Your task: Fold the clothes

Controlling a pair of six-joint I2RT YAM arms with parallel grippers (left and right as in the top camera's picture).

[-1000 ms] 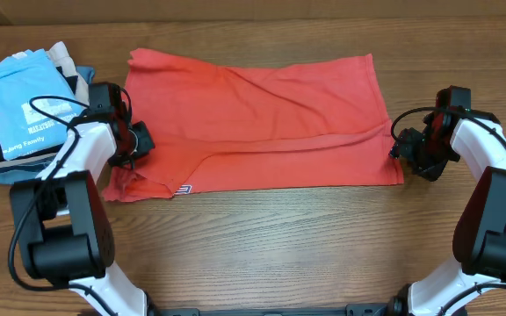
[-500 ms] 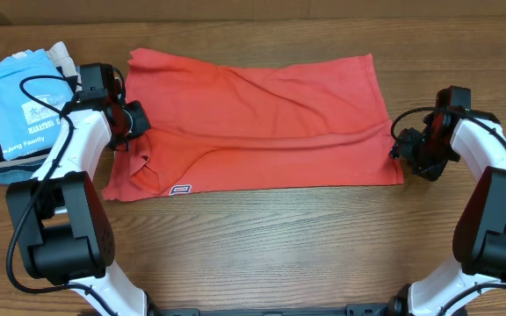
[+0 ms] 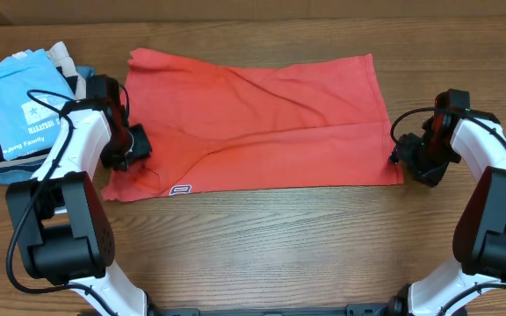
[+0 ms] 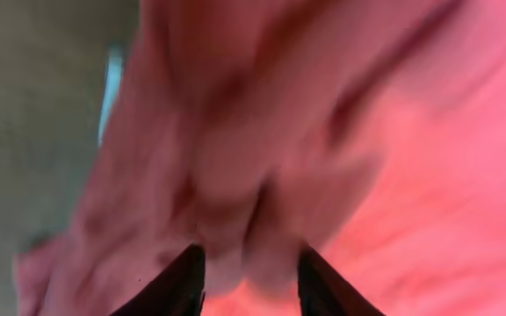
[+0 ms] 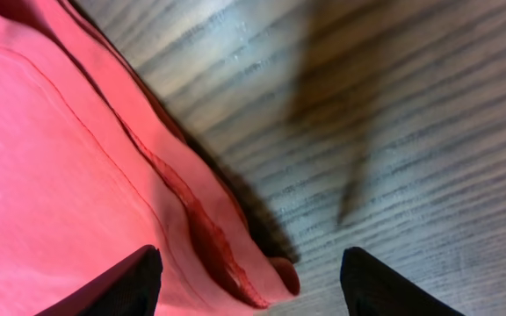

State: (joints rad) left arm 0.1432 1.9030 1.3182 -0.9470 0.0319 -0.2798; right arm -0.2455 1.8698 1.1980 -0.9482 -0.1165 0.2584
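The clothes, a coral-red T-shirt (image 3: 262,123), lie spread flat across the middle of the wooden table, with a small label near the front hem. My left gripper (image 3: 134,145) is moving just above the shirt's front left area. In the left wrist view its jaws stand apart over blurred, bunched red fabric (image 4: 411,175), so the left gripper (image 4: 249,281) is open. My right gripper (image 3: 402,154) sits at the shirt's front right corner. It is open (image 5: 249,263), and the hem's corner (image 5: 235,254) lies between its wide-set fingers (image 5: 130,281) without being pinched.
A stack of folded garments, topped by a light blue T-shirt (image 3: 20,105) with white print, sits at the far left, close behind my left arm. Bare wooden table (image 3: 279,237) stretches in front of the shirt.
The left gripper carried the shirt fabric up and inward, then came back down a little and its jaws went from shut to apart. The right arm stayed put.
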